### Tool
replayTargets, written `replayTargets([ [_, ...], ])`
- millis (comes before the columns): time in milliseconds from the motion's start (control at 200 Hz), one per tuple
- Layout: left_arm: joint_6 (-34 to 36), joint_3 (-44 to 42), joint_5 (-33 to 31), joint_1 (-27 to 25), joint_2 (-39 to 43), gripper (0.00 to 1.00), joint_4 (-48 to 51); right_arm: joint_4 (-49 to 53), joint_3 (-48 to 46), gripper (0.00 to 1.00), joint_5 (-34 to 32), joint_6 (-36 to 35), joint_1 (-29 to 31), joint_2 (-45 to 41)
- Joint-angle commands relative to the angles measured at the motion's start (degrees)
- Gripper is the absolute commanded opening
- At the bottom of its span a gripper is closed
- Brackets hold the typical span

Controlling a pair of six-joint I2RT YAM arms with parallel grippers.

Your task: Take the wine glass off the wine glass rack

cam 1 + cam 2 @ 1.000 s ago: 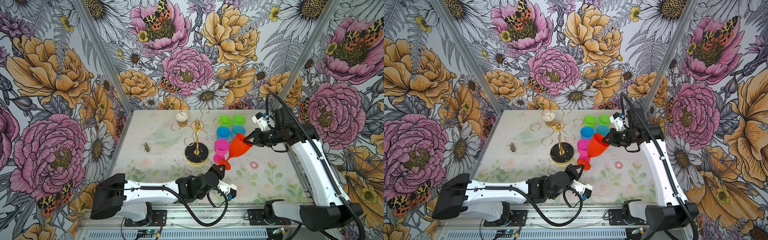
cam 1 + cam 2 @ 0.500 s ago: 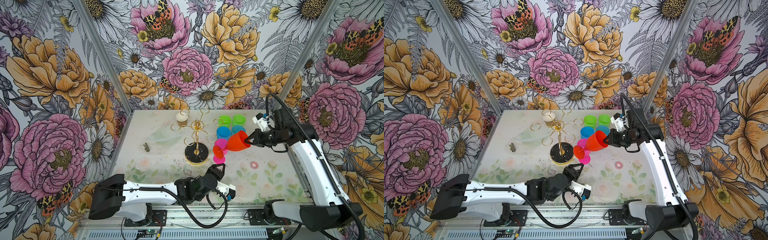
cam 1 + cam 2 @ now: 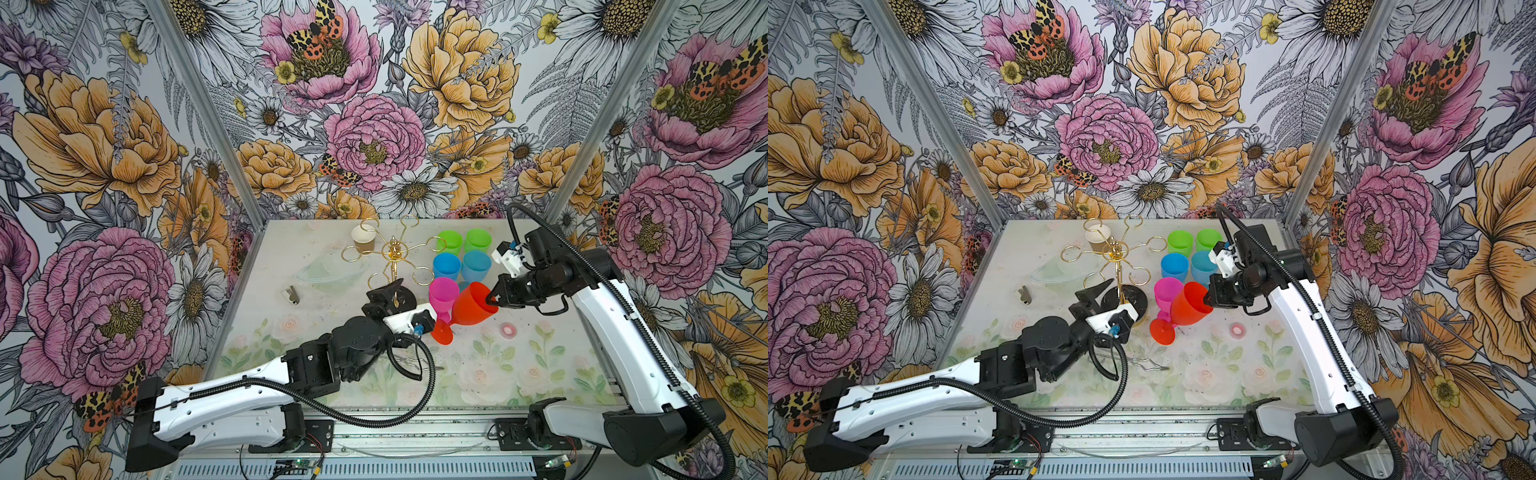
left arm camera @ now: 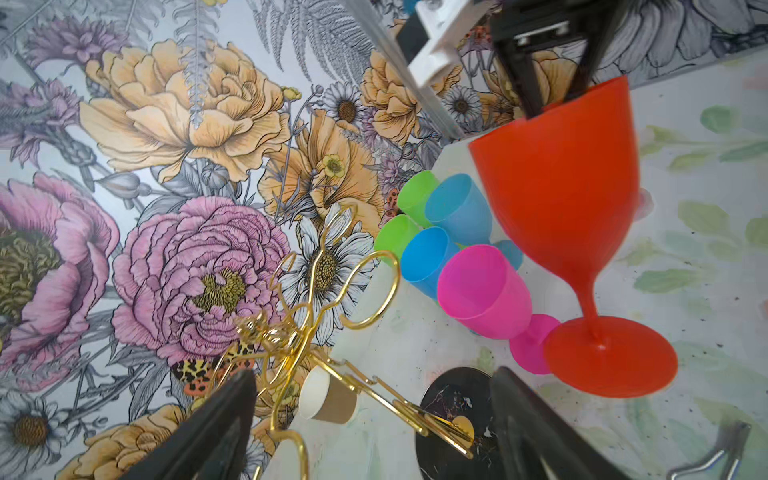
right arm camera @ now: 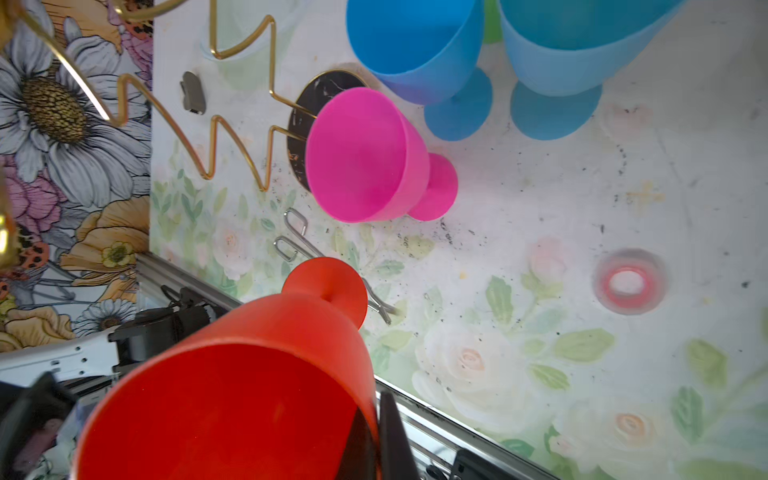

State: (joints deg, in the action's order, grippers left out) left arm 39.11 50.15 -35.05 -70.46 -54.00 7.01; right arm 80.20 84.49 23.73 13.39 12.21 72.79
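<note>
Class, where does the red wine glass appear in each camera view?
Top view: red wine glass right of centre, tilted.
Top view: red wine glass just right of centre, tilted.
Left wrist: frame's right half, large.
Right wrist: frame's lower left, bowl nearest.
Shared landmark: pink wine glass beside it.

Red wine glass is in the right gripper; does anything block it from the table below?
Metal tongs lie under the foot of the red wine glass. The pink glass stands close beside it, and the open left gripper hovers near. The right gripper pinches its rim.
</note>
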Motion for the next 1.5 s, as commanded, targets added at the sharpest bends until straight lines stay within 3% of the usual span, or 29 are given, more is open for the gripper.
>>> replayTargets([
  [0, -14.5, 0.9, 3.5, 3.2, 3.8, 0.92, 8.3, 1.7, -0.4, 0.00, -11.7, -0.2, 0.1, 0.2],
  [200, -24.0, -1.1, 8.6, 6.9, 9.1, 0.94, 13.6, -0.7, -2.0, 0.00, -20.0, 0.9, -0.3, 1.6],
  [435, -31.4, -2.4, 5.3, 10.6, 15.0, 0.96, 16.9, -10.6, -5.5, 0.00, -25.2, 3.4, -0.7, 3.8],
  [926, -41.1, -2.7, 10.4, 36.0, 18.8, 0.97, 21.7, -21.9, -7.7, 0.00, -27.8, 5.2, -0.3, 10.3],
  [1171, -43.0, -4.6, 19.8, 50.5, 18.0, 0.97, 20.2, -23.3, -9.4, 0.00, -27.8, 5.4, 1.0, 11.8],
  [1496, -42.2, -8.6, 27.9, 59.5, 17.4, 0.98, 14.7, -23.3, -11.0, 0.00, -28.0, 5.5, 1.8, 11.6],
])
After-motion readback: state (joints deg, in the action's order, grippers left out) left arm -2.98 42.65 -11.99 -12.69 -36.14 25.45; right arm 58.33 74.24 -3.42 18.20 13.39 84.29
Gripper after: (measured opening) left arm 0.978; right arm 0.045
